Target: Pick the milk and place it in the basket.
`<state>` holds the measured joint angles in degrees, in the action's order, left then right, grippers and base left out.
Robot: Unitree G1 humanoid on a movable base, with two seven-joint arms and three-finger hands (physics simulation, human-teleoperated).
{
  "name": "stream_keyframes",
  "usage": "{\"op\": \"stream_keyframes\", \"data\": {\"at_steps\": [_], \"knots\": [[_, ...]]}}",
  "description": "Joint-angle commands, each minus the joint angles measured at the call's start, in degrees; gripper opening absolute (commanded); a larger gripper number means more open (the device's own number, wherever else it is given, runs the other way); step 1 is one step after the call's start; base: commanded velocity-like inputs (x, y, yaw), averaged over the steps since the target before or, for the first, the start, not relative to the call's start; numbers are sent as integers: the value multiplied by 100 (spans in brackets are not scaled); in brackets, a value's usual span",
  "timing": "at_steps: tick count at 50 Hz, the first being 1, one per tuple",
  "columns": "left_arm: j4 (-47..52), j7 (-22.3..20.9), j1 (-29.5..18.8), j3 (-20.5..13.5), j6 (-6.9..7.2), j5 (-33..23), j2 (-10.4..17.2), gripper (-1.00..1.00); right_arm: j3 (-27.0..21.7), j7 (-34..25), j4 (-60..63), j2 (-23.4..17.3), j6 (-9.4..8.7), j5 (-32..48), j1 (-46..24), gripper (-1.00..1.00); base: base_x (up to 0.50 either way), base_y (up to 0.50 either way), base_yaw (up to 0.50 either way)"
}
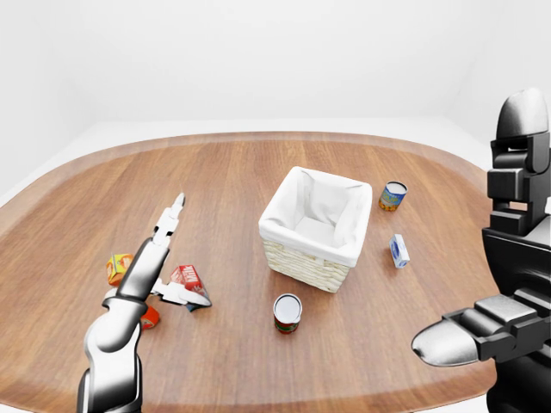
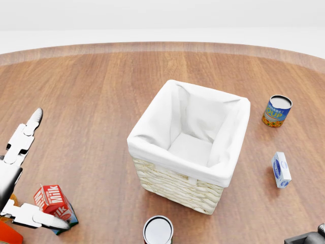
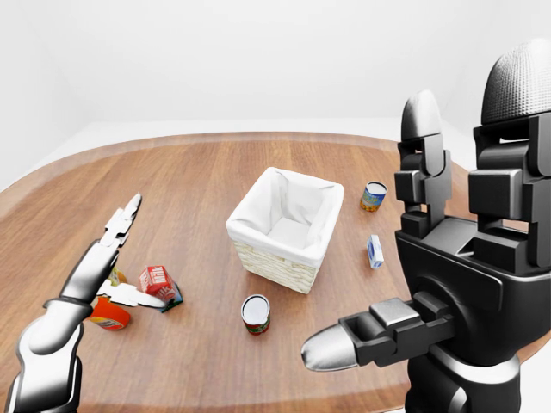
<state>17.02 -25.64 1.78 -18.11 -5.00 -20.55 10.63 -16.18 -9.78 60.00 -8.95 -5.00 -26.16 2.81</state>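
The left hand (image 1: 168, 258) hangs beside the milk carton (image 2: 52, 200), fingers spread apart. The right hand (image 3: 456, 284) is raised, fingers apart, well away from the basket (image 2: 172, 180).

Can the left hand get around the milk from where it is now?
Probably yes. The left hand is open beside the milk, its thumb lying along the carton's near side, fingers raised above. Nothing stands between them; the orange items sit behind the arm.
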Motion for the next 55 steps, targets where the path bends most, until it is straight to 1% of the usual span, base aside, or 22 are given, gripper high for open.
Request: {"op": "stream_keyframes", "data": {"at_steps": [1,5,11,14,19,27,32,36,43,49,51,55], "knots": [[-63,-148,234,-6,0,-235,-107,100,-29,-20,0,33,0,28,-35,100,0,0,0],[-138,-138,227,15,0,-298,-111,100,-19,-60,0,69,0,73,-27,100,0,0,0],[-383,9,189,20,0,-391,-89,100,-21,-57,0,67,0,81,-31,100,0,0,0],[-580,54,124,31,0,-386,-36,100,1,-4,0,21,0,38,-18,100,0,0,0],[-1027,225,-5,44,0,-417,89,100,-16,-67,0,76,0,89,-26,100,0,0,0],[-1050,256,-68,39,0,-332,128,100,-12,-45,0,68,0,79,-30,100,0,0,0],[-1084,312,-84,52,0,-391,147,100,-13,33,0,9,0,3,-35,100,0,0,0],[-1182,421,-169,45,0,-442,190,100,-9,-4,0,39,0,40,-35,100,0,0,0],[-1452,487,-263,97,0,-488,261,100,-37,134,0,-83,0,-132,-33,100,0,0,0],[-1479,489,-394,143,0,-491,309,100,95,335,0,-273,0,-262,62,100,0,0,0],[-1502,486,-398,145,0,-472,324,100,88,363,0,-293,0,-291,50,100,0,0,0],[-1771,627,-461,158,0,-512,366,100,42,339,0,-261,0,-293,24,100,0,0,0]]}}
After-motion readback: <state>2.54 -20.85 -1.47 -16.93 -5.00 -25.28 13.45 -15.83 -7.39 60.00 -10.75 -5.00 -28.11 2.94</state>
